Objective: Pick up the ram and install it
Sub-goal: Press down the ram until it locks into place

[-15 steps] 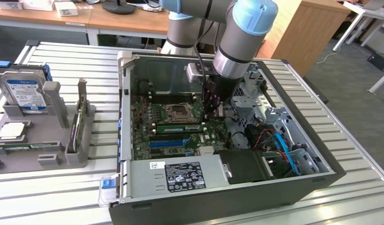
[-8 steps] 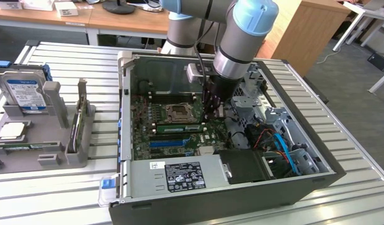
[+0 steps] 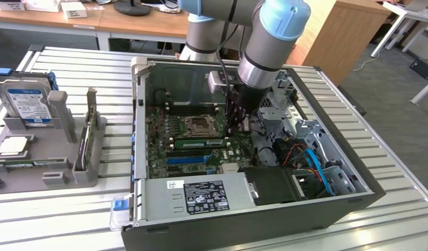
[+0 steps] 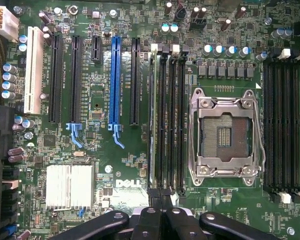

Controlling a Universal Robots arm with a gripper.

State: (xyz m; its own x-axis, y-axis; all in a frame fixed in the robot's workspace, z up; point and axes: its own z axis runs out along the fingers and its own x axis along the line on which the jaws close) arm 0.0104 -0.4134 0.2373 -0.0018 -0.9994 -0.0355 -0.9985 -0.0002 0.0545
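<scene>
Gripper (image 4: 160, 202), closed together, sits over one end of the ram (image 4: 152, 115) standing slotted in the motherboard (image 4: 97, 145).

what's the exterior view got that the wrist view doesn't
Exterior view adds: the arm down inside the open computer case, and a hard drive on a grey rack at that view's left. Wrist view adds: the Dell lettering and small capacitors. Both: the shut hand, the ram standing in a memory slot, the empty CPU socket, the blue slot.
</scene>
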